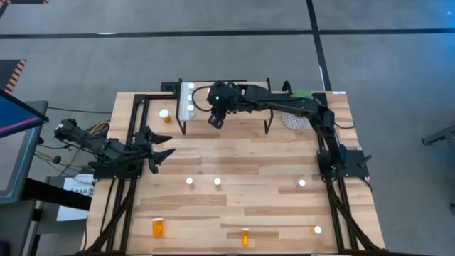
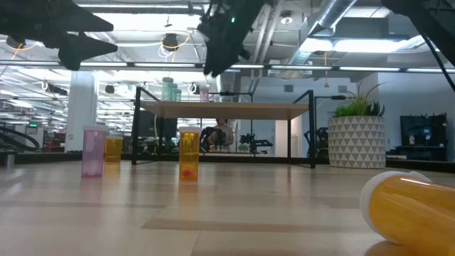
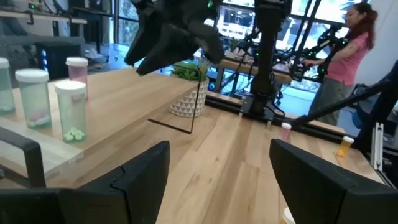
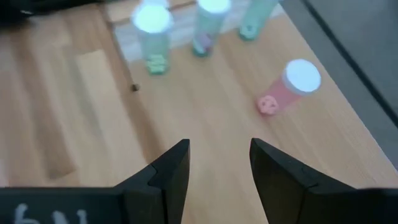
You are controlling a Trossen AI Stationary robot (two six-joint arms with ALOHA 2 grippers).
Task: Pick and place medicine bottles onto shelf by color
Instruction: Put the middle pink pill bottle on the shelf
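Note:
The shelf (image 1: 245, 119) stands at the table's far side. At its left end stand three pale green bottles (image 4: 152, 31) and one pink bottle (image 4: 292, 90), all upright on the plank; they also show in the left wrist view (image 3: 71, 109). My right gripper (image 4: 217, 165) hovers open and empty above the shelf (image 1: 217, 117), a little off from the pink bottle. My left gripper (image 1: 162, 151) is open and empty over the table's left side. More bottles stand on the table: an orange one (image 1: 165, 114), three mid-table (image 1: 217, 181), and orange ones near the front (image 1: 245, 236).
A potted green plant (image 2: 359, 135) stands at the far right beside the shelf. A larger orange bottle (image 1: 158, 227) lies on its side at the front left. A pink bottle (image 2: 94, 151) stands on the table. A person (image 3: 348, 56) stands beyond the table.

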